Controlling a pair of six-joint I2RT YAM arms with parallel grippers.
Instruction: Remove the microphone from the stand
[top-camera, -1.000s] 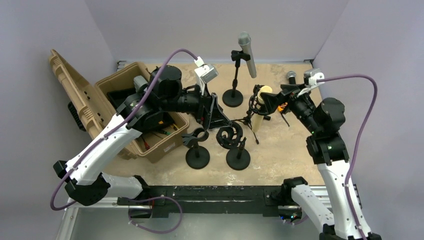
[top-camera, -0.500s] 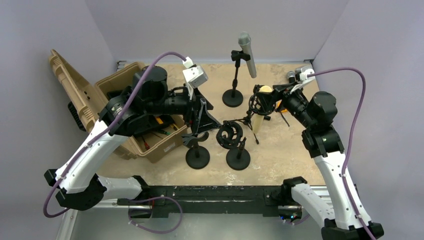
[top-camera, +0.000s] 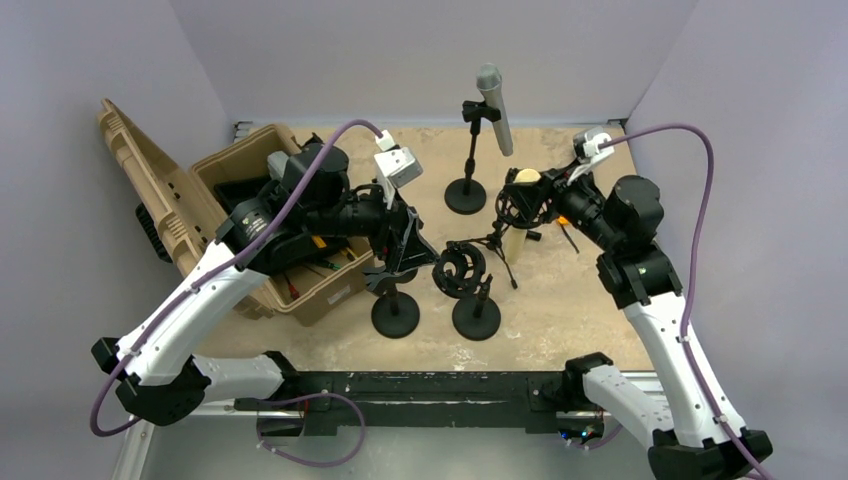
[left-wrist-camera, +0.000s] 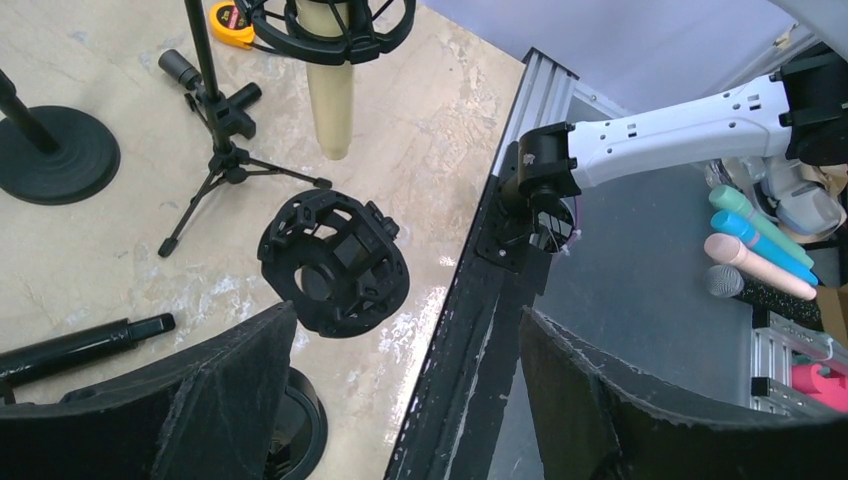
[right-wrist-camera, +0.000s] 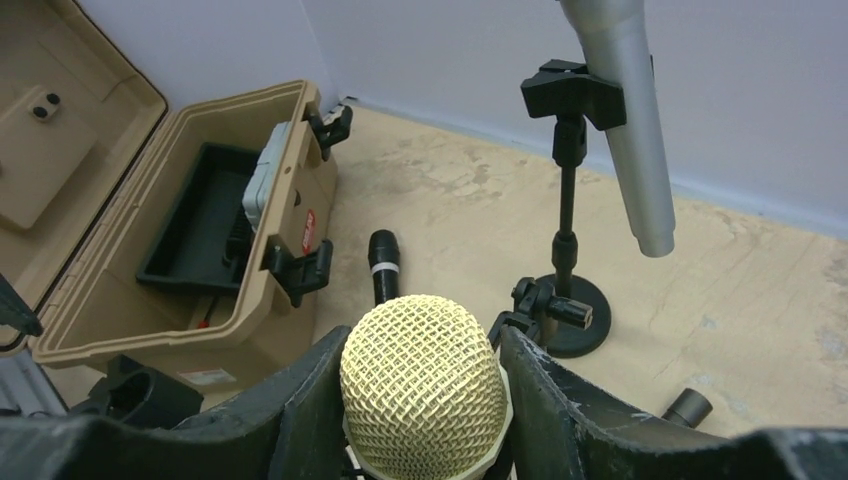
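My left gripper (top-camera: 412, 245) hangs over the near middle of the table (top-camera: 560, 300). Its fingers (left-wrist-camera: 235, 400) are wide apart and hold nothing. Just below it, near me, are two short stands (top-camera: 395, 313) with round feet. A black cage (left-wrist-camera: 335, 262) sits right beside this gripper, a little to the right. To the left is a tan case (top-camera: 240, 180) with its lid open.

A bit farther and to the right is the tripod stand (left-wrist-camera: 225, 150). The gold mic (right-wrist-camera: 425, 390) is in the ring (top-camera: 520, 205) at the top of that stand. Its round mesh head is on top. Its pale body pokes down out of the ring.

My right gripper (right-wrist-camera: 422, 345) is at the head of the gold mic. One finger (right-wrist-camera: 290, 420) is on the left side of the head and the other is on the right side. Both press on the mesh, so this gripper is clamped on the gold mic. The gold mic is not out of the stand yet.

A small black mic (right-wrist-camera: 383, 265) lies flat on the table near the case. A yellow tape measure (left-wrist-camera: 232, 12) lies by the tripod stand.

Farthest away is the silver mic (top-camera: 495, 105). It is clipped to a tall stand (top-camera: 465, 195) with a round foot. It leans, with its head up high.
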